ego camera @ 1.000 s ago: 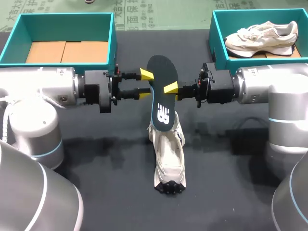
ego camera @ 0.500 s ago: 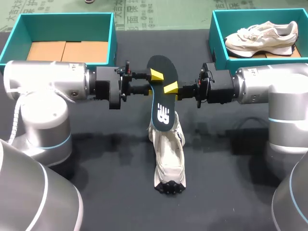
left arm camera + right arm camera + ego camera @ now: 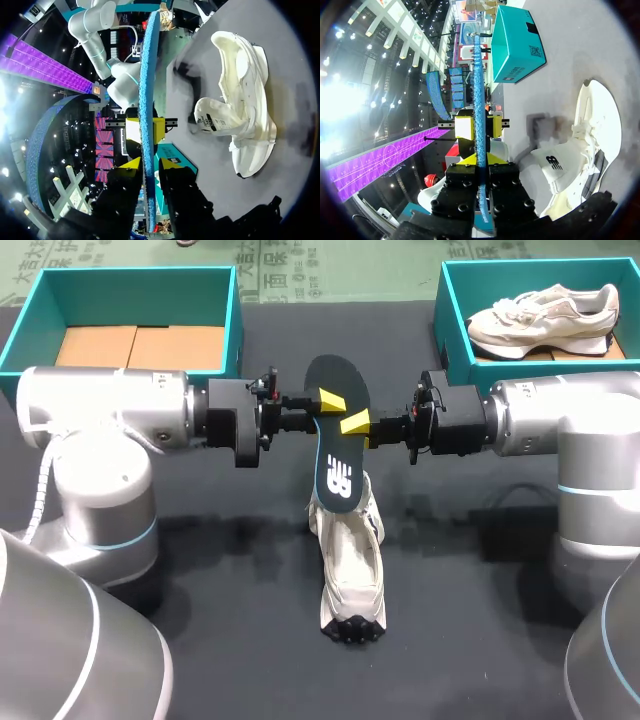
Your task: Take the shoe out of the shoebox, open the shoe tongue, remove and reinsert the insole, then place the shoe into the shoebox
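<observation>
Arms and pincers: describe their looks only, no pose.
The left arm and right arm: thick silver-grey cylinders with pale blue joint rings; a white braided cable runs along the left. The left pincer and right pincer: black blocks, dark rods, yellow wedge tips.

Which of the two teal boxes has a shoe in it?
The box at the back right: a pale shoe lies inside it. The box at the back left shows only its bare cardboard floor.

insole (image 3: 330, 450): matt dark top, rough blue underside | shoe (image 3: 352, 560): cream cloth | shoebox (image 3: 130, 295): teal card
</observation>
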You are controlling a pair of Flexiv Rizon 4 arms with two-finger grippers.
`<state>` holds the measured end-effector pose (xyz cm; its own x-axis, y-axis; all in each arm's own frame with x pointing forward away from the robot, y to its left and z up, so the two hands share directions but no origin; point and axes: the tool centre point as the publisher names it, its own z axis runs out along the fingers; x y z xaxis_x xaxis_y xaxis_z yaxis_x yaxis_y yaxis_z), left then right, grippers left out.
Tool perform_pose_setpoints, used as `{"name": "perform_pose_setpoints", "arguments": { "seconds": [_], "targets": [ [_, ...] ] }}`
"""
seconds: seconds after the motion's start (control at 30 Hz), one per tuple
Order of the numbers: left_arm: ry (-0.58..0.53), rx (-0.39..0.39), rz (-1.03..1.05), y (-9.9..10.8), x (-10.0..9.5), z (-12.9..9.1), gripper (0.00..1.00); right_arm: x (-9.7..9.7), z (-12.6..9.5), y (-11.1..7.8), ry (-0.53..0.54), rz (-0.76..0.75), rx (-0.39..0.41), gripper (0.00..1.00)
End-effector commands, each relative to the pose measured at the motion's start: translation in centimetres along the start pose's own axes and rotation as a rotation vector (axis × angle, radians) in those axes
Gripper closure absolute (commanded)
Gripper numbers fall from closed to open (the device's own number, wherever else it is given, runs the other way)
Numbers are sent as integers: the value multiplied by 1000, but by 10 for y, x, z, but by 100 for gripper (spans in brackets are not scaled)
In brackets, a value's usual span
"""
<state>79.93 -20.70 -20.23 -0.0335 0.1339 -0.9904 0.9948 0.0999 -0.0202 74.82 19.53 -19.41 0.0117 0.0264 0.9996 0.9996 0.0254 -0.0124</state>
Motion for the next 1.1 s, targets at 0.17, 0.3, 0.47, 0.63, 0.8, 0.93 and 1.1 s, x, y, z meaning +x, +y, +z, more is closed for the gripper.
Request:
{"name": "perform_pose_setpoints", "arguments": {
  "seconds": [0.17,0.3,0.47,0.63,0.8,0.93,1.1],
  "targets": [
    [-3,-3,0,-2,1,5,82,0,0,-1,-2,0,0,100],
    [0,-4,1,-1,2,6,100,0,0,-1,-2,0,0,100],
    [0,-6,4,-1,3,6,100,0,0,-1,-2,0,0,100],
    [-6,-7,10,-2,0,4,100,1,-1,-1,6,-13,-3,16],
    [0,-7,17,-6,-3,-4,100,7,-13,-4,1,-56,-31,0],
    [11,-4,-25,-10,-2,-17,100,15,-28,-9,-49,-115,-28,0],
    [11,8,-85,-16,-2,-37,100,22,-45,-11,-165,-191,-2,0]
  ]
}}
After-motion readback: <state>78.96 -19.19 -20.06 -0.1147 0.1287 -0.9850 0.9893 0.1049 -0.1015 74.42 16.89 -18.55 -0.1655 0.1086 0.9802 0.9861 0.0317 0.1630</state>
